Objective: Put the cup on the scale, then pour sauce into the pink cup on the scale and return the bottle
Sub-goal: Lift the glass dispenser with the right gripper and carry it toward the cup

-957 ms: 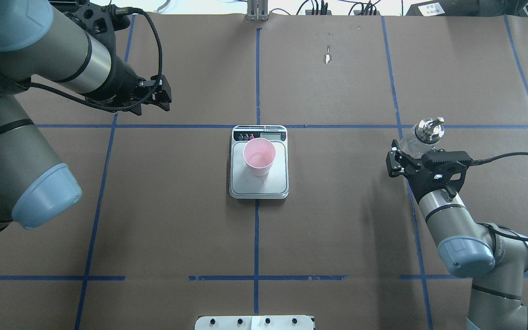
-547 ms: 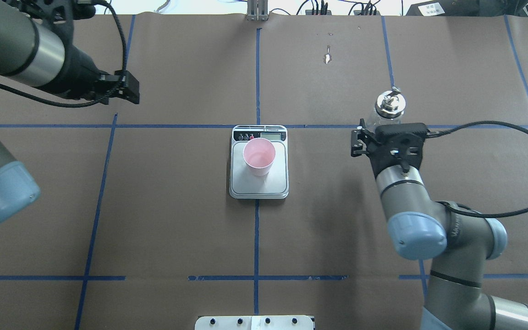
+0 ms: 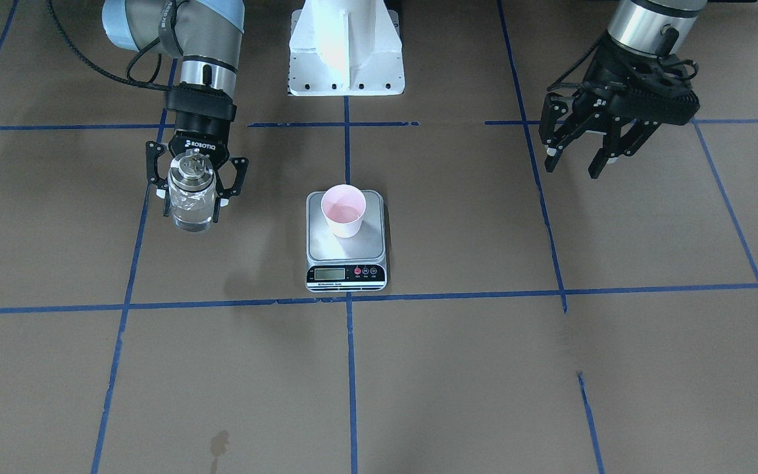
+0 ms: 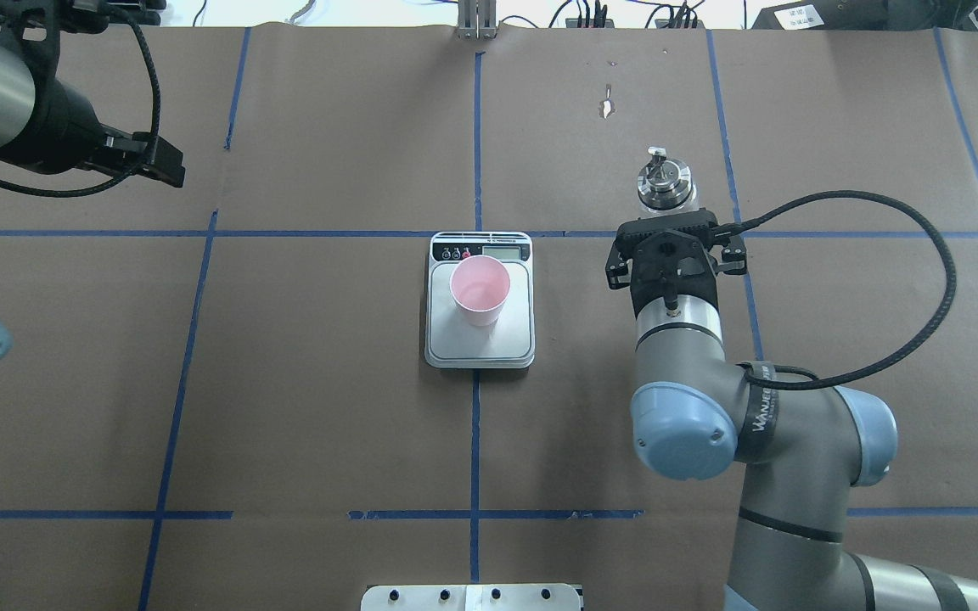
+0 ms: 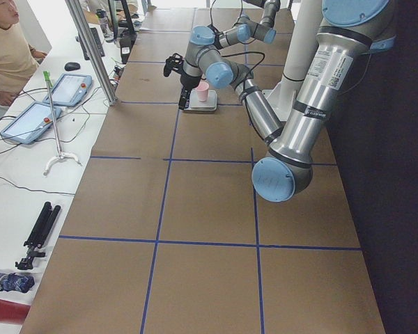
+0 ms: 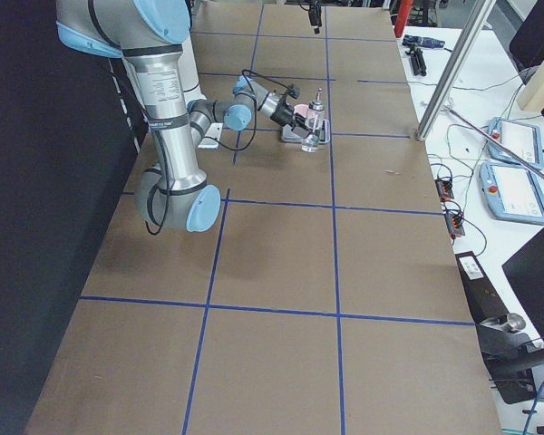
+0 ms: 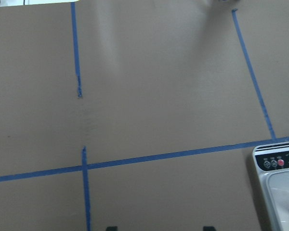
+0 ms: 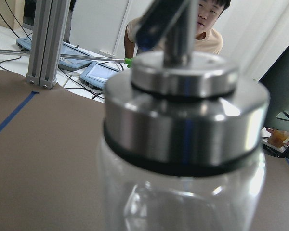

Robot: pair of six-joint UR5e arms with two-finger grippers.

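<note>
The cup (image 4: 480,290) stood on the scale (image 4: 516,338) in the middle of the desk (image 4: 311,407), ready for filling. Farther right, the right jaws gripped the bottle (image 4: 664,187) upright, likely to keep the sauce (image 3: 188,212) in. Far left, the left jaws hung open, clear of the pour.

1. Brown paper (image 4: 311,407) is spread flat throughout; rectangles are marked on it with blue tape (image 4: 477,127); a small pale mark (image 4: 606,108) is seen near the far edge.
2. On the white bench (image 5: 14,198) alongside, a tablet (image 5: 71,88) and a second tablet (image 5: 28,122) are laid; a folded black tripod (image 5: 40,229) is laid further along.
3. A person in a pale yellow shirt (image 5: 5,62) is seen at that bench.
</note>
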